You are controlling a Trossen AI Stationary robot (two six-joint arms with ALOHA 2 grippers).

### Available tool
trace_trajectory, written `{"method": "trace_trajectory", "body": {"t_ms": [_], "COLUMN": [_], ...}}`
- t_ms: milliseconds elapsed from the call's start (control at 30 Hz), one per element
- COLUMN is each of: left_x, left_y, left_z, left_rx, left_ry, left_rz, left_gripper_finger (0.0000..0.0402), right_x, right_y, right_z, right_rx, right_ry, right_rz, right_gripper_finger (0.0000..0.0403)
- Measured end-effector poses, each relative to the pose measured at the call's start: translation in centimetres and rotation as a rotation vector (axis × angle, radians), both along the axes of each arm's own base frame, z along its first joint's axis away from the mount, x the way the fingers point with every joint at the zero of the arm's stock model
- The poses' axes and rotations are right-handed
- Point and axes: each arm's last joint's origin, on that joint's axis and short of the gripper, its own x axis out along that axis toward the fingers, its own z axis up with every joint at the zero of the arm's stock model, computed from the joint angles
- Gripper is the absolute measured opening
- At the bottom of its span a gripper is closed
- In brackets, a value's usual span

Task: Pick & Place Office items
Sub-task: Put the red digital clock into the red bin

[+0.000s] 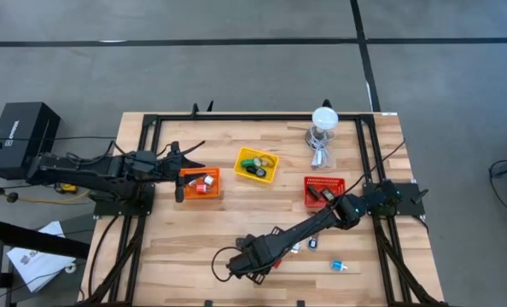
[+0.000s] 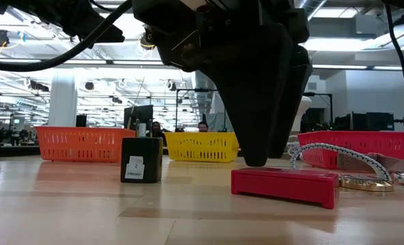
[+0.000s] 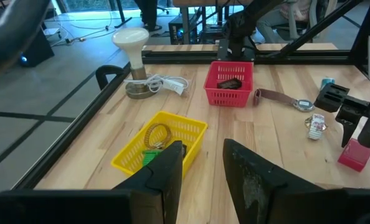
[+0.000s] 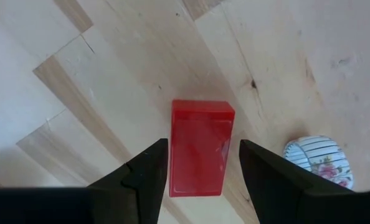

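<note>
Left gripper (image 1: 178, 173): waits over the orange bin (image 1: 201, 182) at the counter's left; fingers (image 3: 166, 174) parted with nothing between them.
Orange bin: holds a few small items.
Yellow bin (image 1: 256, 165): centre, just right of the orange bin; holds a green item and a dark one.
Right gripper (image 4: 202, 165): low over the front centre of the counter; fingers spread, one on each long side of the red block (image 4: 200, 147), not touching it.
Red block: lies flat on the counter (image 1: 168, 247), in the front centre, apart from the bins.
Handling, judged: rigid, light, smooth-faced, possibly slippery; grip across the two long sides at mid-length.
Red bin (image 1: 323, 190): right of centre; holds a dark item.
Surface: pale wood planks, level, inside a black frame.
Room: open workshop with ceiling lights behind the counter.
</note>
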Motion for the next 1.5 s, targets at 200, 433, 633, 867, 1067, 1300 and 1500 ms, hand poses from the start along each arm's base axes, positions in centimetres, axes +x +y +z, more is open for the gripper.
{"method": "trace_trajectory", "body": {"t_ms": [200,433,633,867,1067,1300,1500], "left_x": [0.0,0.0,0.0,0.0,0.0,0.0,0.0], "left_y": [0.0,0.0,0.0,0.0,0.0,0.0,0.0], "left_z": [0.0,0.0,0.0,0.0,0.0,0.0,0.0], "left_rx": [-0.001,-0.001,-0.001,-0.002,-0.002,-0.002,-0.002], "left_ry": [0.0,0.0,0.0,-0.001,-0.003,-0.003,-0.004], "left_rz": [0.0,0.001,0.001,0.001,0.001,0.0,0.001], "left_gripper_finger": [0.011,0.011,0.011,0.011,0.011,0.011,0.011], "right_x": [0.0,0.0,0.0,0.0,-0.1,0.1,0.1], "right_y": [0.0,0.0,-0.3,-0.4,-0.5,-0.5,-0.6], "right_z": [0.0,0.0,-2.1,-2.3,-2.9,-3.0,-3.1], "right_rx": [0.0,0.0,0.054,0.025,0.025,0.033,0.032], "right_ry": [0.0,0.0,0.022,0.025,0.018,0.005,0.015], "right_rz": [-0.002,-0.004,-0.001,-0.011,-0.008,0.065,0.109], "right_gripper_finger": [0.0189,0.0189,0.0189,0.0189,0.0189,0.0177,0.0144]}}
